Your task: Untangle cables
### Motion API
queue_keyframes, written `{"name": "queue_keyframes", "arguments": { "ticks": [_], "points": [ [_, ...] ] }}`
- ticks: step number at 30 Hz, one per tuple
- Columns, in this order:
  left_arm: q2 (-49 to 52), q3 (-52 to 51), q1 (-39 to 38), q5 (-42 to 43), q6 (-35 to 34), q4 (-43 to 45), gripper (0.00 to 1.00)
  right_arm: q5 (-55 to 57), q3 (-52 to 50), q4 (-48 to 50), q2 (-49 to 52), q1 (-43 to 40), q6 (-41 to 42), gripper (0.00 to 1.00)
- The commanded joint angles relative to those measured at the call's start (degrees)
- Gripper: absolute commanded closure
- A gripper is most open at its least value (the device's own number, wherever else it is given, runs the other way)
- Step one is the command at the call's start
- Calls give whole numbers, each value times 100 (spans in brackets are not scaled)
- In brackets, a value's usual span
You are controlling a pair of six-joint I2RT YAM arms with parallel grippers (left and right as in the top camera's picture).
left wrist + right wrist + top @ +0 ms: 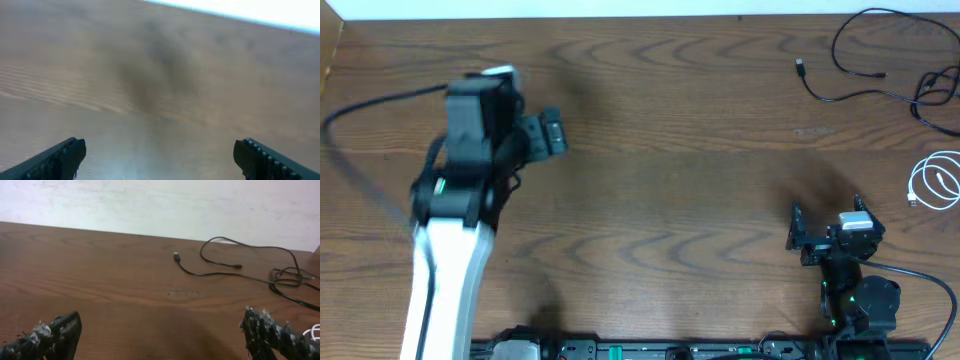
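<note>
The black cable sprawls far right, with the white cable coiled near it (seemingly apart already). Left gripper and right gripper gape empty, so little seems left.

The table is showing brown wood grain, smooth and giving off a soft sheen; the black cable, upper right of the frame, is looking like thin matt plastic; the white cable at the right edge is gleaming slightly; the left arm's shell is looking like smooth white plastic; the fingers of the right gripper are showing rough, frayed black padding; the wall is appearing matt and faintly scuffed.
</note>
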Motion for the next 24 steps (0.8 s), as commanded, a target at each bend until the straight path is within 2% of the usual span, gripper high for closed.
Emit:
{"name": "queue_keyframes", "arguments": {
  "ticks": [1, 5, 8, 10, 13, 19, 24],
  "points": [
    [-1145, -686, 299, -308, 76, 437, 1, 50, -7, -28, -44, 39, -7, 1],
    [-2194, -1591, 382, -295, 76, 1189, 1, 50, -7, -28, -44, 39, -7, 1],
    [-2935, -2511, 385, 101, 273, 2273, 1, 50, -7, -28, -44, 39, -7, 1],
    [-3504, -3453, 385, 415, 380, 3432, 1, 50, -7, -28, -44, 39, -7, 1],
    [-4116, -4382, 387, 431, 385, 4205, 1, 50, -7, -28, -44, 39, -7, 1],
    [-5241, -5700, 444, 599, 1008, 4461, 1, 50, -7, -28, -44, 39, -7, 1],
    [-5821, -6319, 444, 592, 1349, 4459, 1, 50, -7, -28, -44, 39, -7, 1]
  ]
}}
